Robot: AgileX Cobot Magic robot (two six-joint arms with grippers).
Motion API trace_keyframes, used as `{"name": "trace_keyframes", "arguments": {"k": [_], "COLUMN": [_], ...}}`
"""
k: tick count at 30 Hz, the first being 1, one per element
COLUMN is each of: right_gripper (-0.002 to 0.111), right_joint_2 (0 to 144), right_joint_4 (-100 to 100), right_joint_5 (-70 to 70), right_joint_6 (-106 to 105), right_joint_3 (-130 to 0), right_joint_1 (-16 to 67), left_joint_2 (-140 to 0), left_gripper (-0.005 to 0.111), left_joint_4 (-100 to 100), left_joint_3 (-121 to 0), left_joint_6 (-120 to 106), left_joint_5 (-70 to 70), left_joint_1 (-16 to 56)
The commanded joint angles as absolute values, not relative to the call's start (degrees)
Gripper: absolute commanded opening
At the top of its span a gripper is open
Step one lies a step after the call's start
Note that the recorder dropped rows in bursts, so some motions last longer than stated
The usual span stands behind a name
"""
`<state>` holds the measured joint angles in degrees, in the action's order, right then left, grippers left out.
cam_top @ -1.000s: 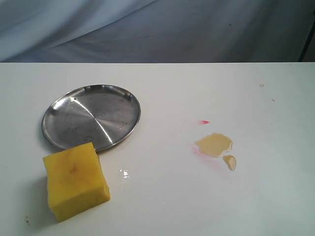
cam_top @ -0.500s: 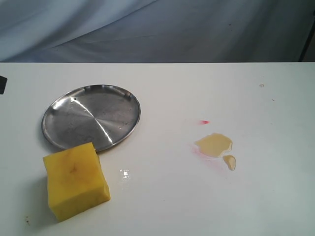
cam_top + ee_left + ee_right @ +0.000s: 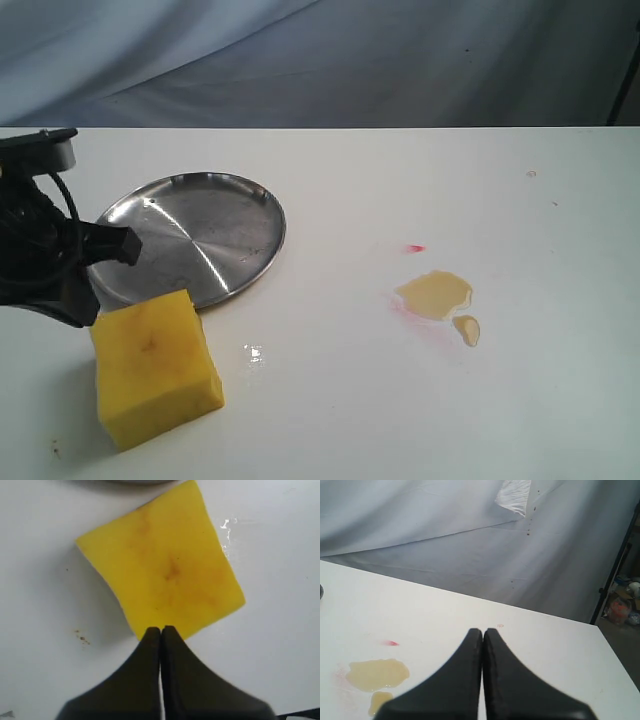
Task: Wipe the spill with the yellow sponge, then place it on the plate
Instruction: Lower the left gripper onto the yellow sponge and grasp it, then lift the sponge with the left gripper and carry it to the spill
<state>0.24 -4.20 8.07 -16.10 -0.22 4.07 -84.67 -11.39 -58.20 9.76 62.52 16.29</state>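
Only the left wrist view shows the left gripper pinched closed, empty, over the yellow sponge. From outside, its dark arm hides some of the plate beside the sponge. The right gripper is clenched too; its view shows the spill on the worktop.

Bright, soft light falls all over the white table; the plate shines with a white streak; the yellow sponge has a faint grey shadow beside it; up close, the left gripper and right gripper look dark and fuzzy.
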Motion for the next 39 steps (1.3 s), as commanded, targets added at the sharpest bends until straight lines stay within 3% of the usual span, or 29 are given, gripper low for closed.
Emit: {"name": "trace_keyframes", "arguments": {"k": [1,5,8,11,20,28,34,36,38,39], "right_gripper": [0.0,0.0,0.0,0.0,0.0,0.0,0.0,0.0,0.0,0.0], "right_joint_2": [0.0,0.0,0.0,0.0,0.0,0.0,0.0,0.0,0.0,0.0], "right_joint_4": [-3.62,-3.62,-3.62,-3.62,-3.62,-3.62,-3.62,-3.62,-3.62,-3.62], "right_joint_5": [7.67,7.67,7.67,7.67,7.67,7.67,7.67,7.67,7.67,7.67], "right_joint_6": [-16.04,-16.04,-16.04,-16.04,-16.04,-16.04,-16.04,-16.04,-16.04,-16.04], "right_joint_3": [0.0,0.0,0.0,0.0,0.0,0.0,0.0,0.0,0.0,0.0], "right_joint_1": [3.99,3.99,3.99,3.99,3.99,3.99,3.99,3.99,3.99,3.99], "left_joint_2": [-84.94,-84.63,-84.63,-84.63,-84.91,-88.81,-91.99,-92.98,-93.41,-93.41], "left_gripper": [0.01,0.038,0.068,0.081,0.081,0.081,0.074,0.062,0.038,0.019], "left_joint_4": [-9.66,-11.02,-12.64,-14.23,-19.74,-19.35,-19.15,-19.05,-19.05,-19.05], "left_joint_3": [-53.2,-50.17,-48.13,-46.01,-41.04,-41.0,-41.0,-41.0,-41.0,-41.0], "left_joint_6": [17.53,18.18,18.18,19.68,20.32,20.64,20.64,20.64,20.64,20.64], "left_joint_5": [55.51,52.21,49.0,45.13,33.44,31.9,31.26,31.15,30.78,30.36], "left_joint_1": [16.62,16.15,15.94,15.94,15.94,15.94,15.94,15.94,15.94,15.94]}}
